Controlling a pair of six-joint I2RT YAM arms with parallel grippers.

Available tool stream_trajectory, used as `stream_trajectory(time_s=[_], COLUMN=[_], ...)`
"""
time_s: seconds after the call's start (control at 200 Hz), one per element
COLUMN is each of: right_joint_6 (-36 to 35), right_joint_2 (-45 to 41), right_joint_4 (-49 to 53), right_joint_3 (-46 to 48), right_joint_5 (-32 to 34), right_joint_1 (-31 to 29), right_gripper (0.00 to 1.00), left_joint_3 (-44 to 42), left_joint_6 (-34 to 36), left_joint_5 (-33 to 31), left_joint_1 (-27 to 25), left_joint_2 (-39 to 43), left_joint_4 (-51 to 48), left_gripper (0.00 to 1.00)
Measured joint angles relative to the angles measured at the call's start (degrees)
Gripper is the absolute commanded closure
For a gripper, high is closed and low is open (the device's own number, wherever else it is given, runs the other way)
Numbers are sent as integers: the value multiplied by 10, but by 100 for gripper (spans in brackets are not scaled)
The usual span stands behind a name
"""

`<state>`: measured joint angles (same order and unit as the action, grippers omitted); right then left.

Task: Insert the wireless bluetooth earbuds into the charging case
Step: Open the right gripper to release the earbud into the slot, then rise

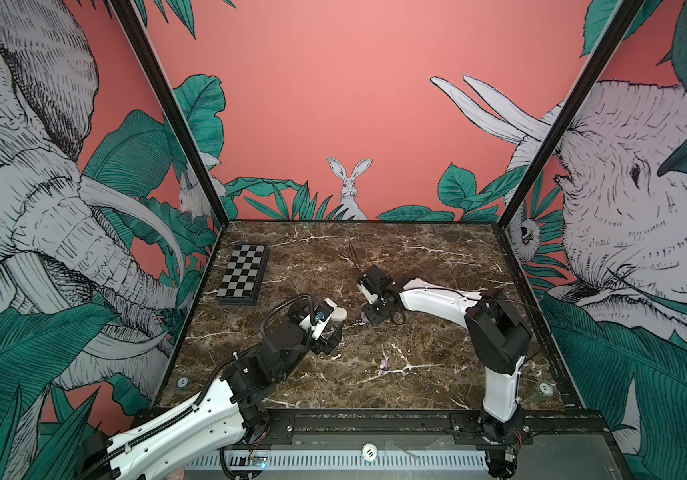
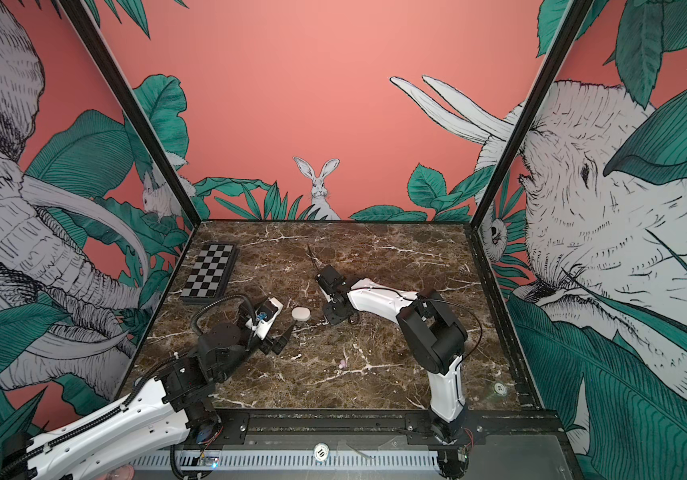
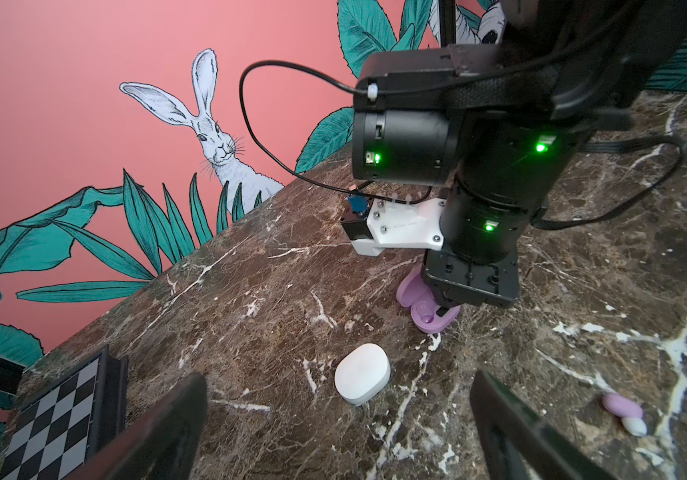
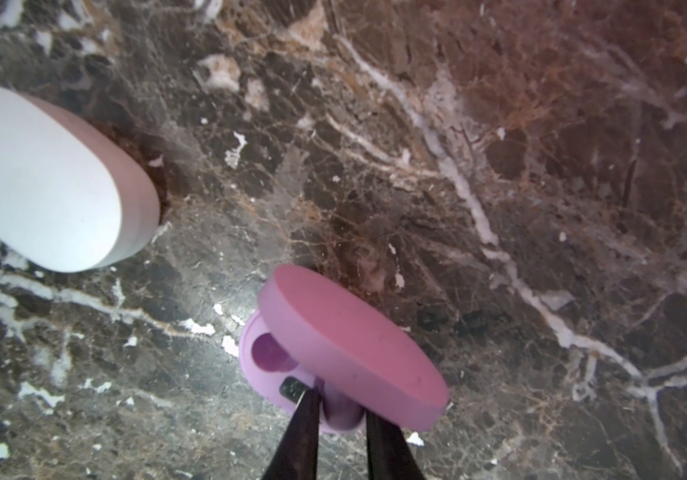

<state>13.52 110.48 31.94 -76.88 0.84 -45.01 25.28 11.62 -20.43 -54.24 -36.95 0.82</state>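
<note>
Right gripper (image 4: 341, 402) jaws are held only narrowly apart, one on each side of a lilac earbud (image 4: 342, 419) that sits in a socket of the open lilac case (image 3: 441, 326); whether the bud is pinched or already freed cannot be told. Left gripper (image 3: 339, 376) is spread wide and holds nothing, poised near the closed white case (image 3: 361, 379). A second lilac earbud (image 3: 622, 405) lies loose on the marble table (image 3: 250, 299), well apart from both cases, with what looks like a white earbud (image 3: 634, 427) touching it; the lilac case's other socket (image 4: 269, 353) is seen empty.

Trouble is judged likeliest on withdrawal: the bud may not be fully seated and could be dragged out if it clings to a finger. The tilted lid (image 4: 350, 345) hangs close over the fingers (image 4: 300, 432), so it could be clipped on the way up, and the light, unbraced case could be tipped or slid.

The right arm is stretched toward the table's middle, wrist bent so the fingers point steeply down. The left arm is reached in high from the near side.
</note>
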Motion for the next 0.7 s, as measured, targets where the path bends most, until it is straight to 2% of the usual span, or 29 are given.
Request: stream_trajectory(time_s=[0.335,0.645,0.7], right_joint_6=[0,3,4], right_joint_2=[0,-8,-12], right_joint_4=[0,3,4], right_joint_3=[0,0,0], right_joint_5=[0,2,2], right_joint_1=[0,0,0], right_gripper=[75,61,56], left_joint_3=[0,0,0], left_joint_6=[0,0,0], left_joint_5=[0,0,0], left_joint_1=[0,0,0], left_joint_2=[-1,-1,-1], left_joint_4=[0,0,0], left_gripper=[1,1,1])
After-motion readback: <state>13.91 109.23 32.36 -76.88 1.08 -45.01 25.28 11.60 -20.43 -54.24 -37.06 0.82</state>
